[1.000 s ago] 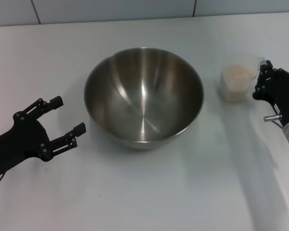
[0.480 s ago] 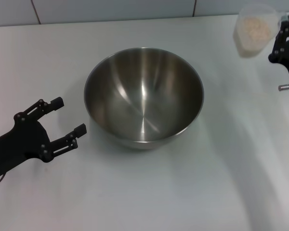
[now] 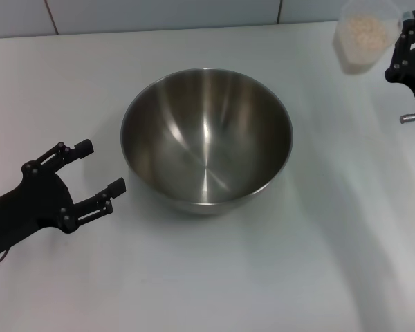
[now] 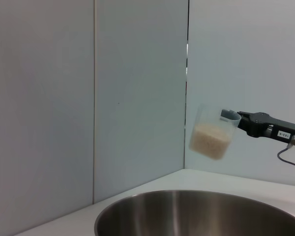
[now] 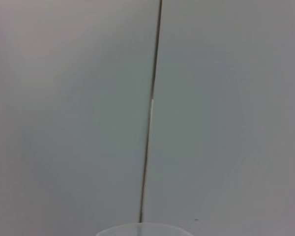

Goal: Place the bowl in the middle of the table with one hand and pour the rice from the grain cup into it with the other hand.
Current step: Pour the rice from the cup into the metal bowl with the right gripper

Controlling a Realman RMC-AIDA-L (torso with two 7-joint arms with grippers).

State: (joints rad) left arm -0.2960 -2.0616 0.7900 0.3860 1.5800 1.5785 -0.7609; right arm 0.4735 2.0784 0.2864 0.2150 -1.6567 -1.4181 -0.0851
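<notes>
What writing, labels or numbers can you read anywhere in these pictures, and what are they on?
No text can be read.
A small white sticker with dark print sits on the right gripper holding the grain cup: too small to read.
The bowl, table, rice, left gripper and wall tiles show no markings.

grain cup (image 5: 140,229) rim; tiled wall (image 5: 64,108) behind
</notes>
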